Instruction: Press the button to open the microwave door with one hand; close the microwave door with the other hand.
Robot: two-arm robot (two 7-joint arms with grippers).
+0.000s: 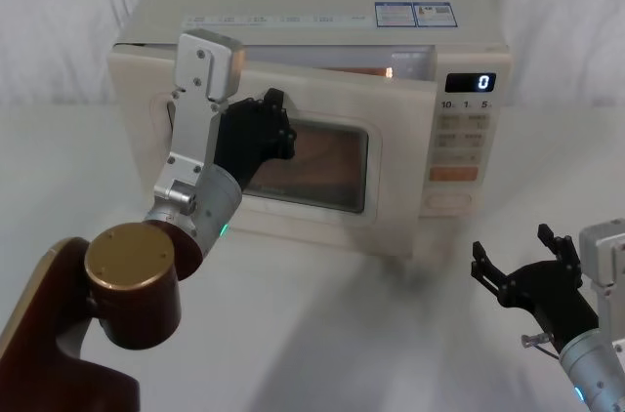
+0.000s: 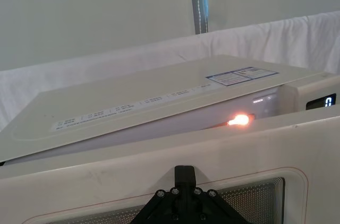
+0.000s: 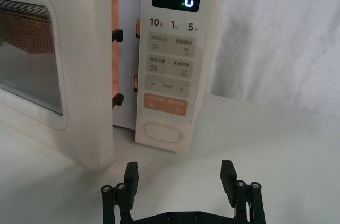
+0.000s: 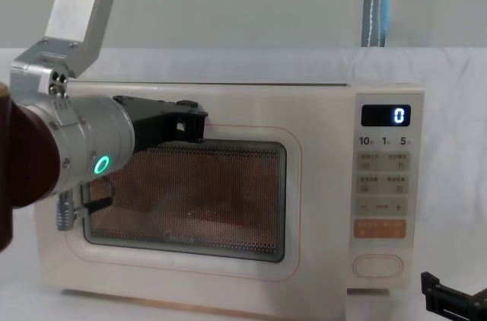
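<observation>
While the microwave door [image 1: 322,153] stands ajar, right gripper [image 3: 180,179] jaws spread.

microwave [image 1: 322,31] – 1 | door [image 1: 391,187] – 1 (ajar) | claws – 2: left claw [image 1: 276,124], right claw [image 1: 518,258]

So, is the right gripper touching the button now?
Apart. In the right wrist view the right gripper sits open and short of the control panel, with bare tabletop visible between its fingertips and the button.
</observation>
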